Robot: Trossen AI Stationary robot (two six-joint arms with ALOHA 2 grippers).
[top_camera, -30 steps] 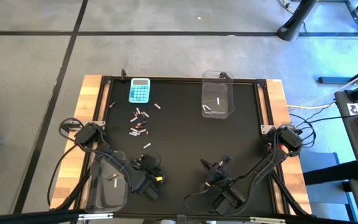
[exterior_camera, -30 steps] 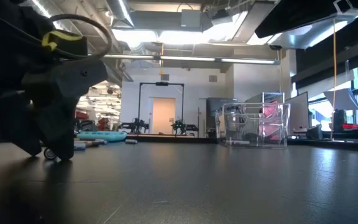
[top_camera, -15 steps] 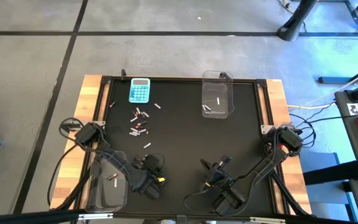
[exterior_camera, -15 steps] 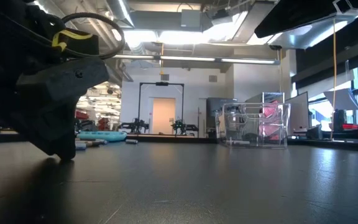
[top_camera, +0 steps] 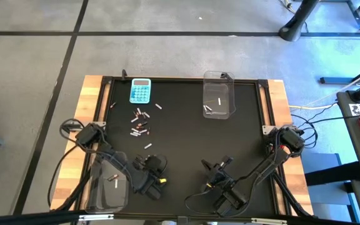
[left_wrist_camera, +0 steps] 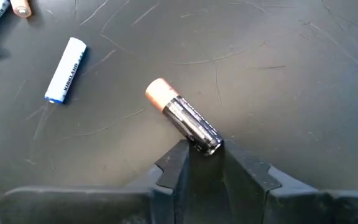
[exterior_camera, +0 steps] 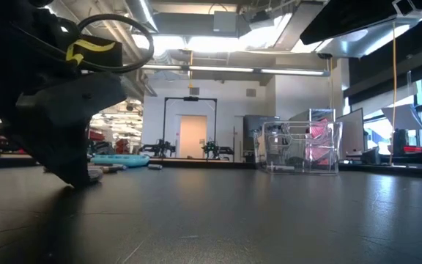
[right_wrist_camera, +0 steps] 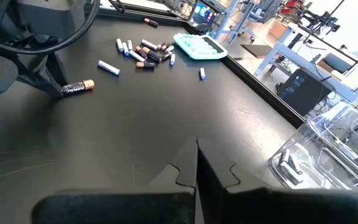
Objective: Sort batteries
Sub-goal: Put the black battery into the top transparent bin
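Note:
A dark battery (left_wrist_camera: pixel 185 118) with a copper-coloured end lies on the black mat near the table's front left. My left gripper (top_camera: pixel 150 164) stands over it, shut on its dark end. A white battery (left_wrist_camera: pixel 66 70) lies on the mat just beyond. More batteries (top_camera: pixel 140 123) lie in a loose cluster on the mat, before the light-blue calculator (top_camera: pixel 140 91). My right gripper (right_wrist_camera: pixel 197 163) hangs shut, touching nothing, above the mat at the near middle (top_camera: pixel 220 167). My left gripper pinches the dark battery at its dark end (left_wrist_camera: pixel 205 140), one fingertip on either side of it. The fingers slant down onto it from the table's near side. The battery lies flat on the mat, its copper end (left_wrist_camera: pixel 156 92) pointing away from the gripper.
A clear bin (top_camera: pixel 219 95) with silvery batteries in it stands at the far middle. A second clear bin (top_camera: pixel 108 181) at the near left, beside my left arm, holds two batteries (top_camera: pixel 112 180). Wooden boards (top_camera: pixel 86 112) frame the mat.
My left gripper has stayed where it was, rolled about its own pointing line, and drawn its fingers in onto the dark battery's end. The battery remains on the mat.

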